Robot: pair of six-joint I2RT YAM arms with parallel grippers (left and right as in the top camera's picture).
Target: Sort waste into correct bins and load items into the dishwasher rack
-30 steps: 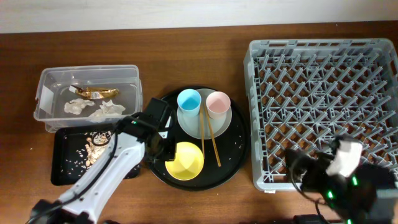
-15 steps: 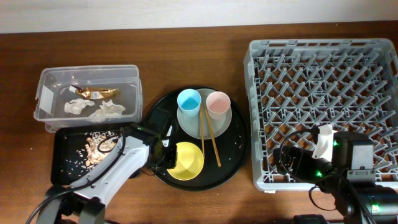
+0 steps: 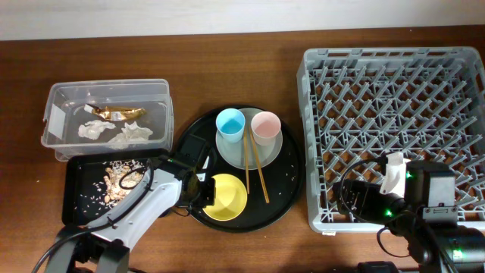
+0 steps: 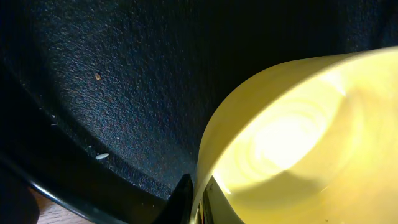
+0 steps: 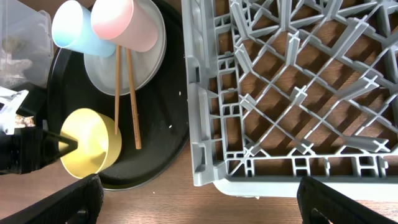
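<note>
Left gripper [image 3: 203, 193] is pinched onto the near-left rim of the yellow bowl [image 3: 226, 196]; in the left wrist view its two fingertips sit one on each side of the thin wall, the inner one inside the bowl and the outer one against the round black tray [image 3: 288, 182]. The bowl stands upright at the front of that tray, and from above I cannot tell whether it is lifted off the surface. Behind it on the same tray lies the grey-white plate [image 3: 227, 153], carrying the light blue cup [image 3: 230, 122] and the pink cup [image 3: 265, 124] side by side, with the chopsticks [image 3: 258, 171] slanting from the plate toward the bowl's right side. Left of the tray sits the small black tray [image 3: 72, 208] with food scraps [image 3: 114, 178], and behind it the clear tub [image 3: 106, 85] holding tissue wads [image 3: 125, 135] and a gold wrapper [image 3: 115, 113]. Right of the tray stands the dishwasher rack [image 3: 394, 114]. Over its front left corner hangs the right gripper [image 5: 202, 202], fingers spread wide, holding nothing.
</note>
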